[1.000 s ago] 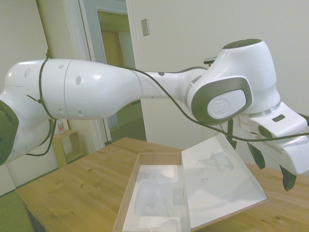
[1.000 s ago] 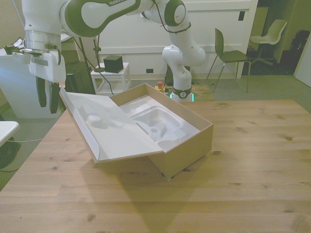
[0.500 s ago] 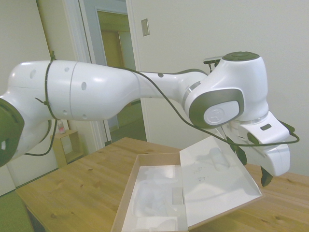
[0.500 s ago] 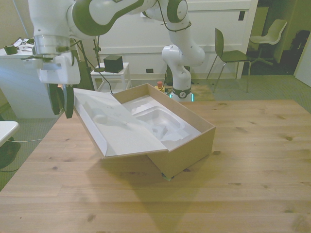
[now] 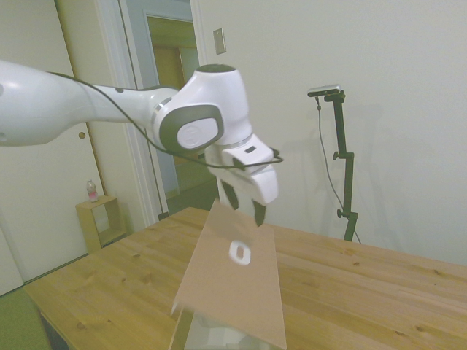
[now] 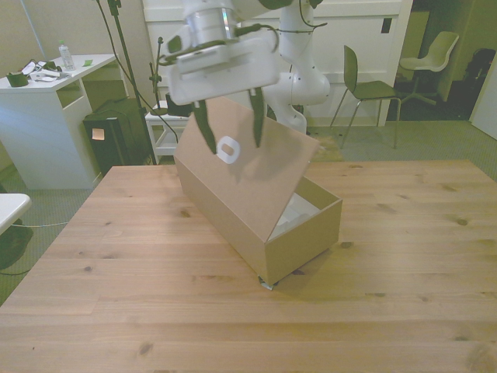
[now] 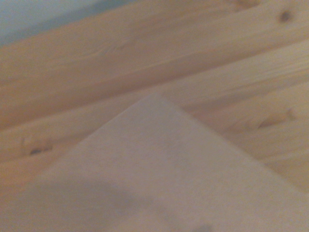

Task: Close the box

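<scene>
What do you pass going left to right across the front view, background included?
White desk → black bin → hand above the box → dark chair → white chair.

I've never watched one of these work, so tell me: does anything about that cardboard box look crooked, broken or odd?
Nothing looks damaged. The box is only half shut: its lid slants up over it, leaving a gap where the white insert shows. The end effector sits at the lid's raised edge, fingers apart.
</scene>
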You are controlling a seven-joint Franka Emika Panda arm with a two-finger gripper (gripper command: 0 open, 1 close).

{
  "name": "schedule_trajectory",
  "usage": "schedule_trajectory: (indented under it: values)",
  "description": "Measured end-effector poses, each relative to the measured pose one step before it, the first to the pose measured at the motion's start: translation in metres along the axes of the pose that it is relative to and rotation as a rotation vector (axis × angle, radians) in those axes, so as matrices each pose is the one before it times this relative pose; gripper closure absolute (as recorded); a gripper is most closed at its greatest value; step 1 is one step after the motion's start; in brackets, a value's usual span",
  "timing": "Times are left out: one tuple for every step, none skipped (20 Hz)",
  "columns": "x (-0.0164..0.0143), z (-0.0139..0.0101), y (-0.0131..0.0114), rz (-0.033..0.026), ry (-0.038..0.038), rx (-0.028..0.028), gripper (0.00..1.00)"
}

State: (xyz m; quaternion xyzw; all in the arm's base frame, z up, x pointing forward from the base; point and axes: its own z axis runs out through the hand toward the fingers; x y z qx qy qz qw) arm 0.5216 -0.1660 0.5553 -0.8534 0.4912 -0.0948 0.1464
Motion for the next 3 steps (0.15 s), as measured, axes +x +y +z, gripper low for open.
schedule_trajectory:
  values:
    - [-0.01882, 0.00826, 0.00176, -0.01457, -0.01661, -0.01683, 0.00]
    - [-0.01729, 0.00758, 0.00315, -0.01308, -0.01190, -0.01411, 0.00]
    - [-0.01668, 0.00684, 0.00374, -0.01413, -0.00998, -0.01135, 0.00]
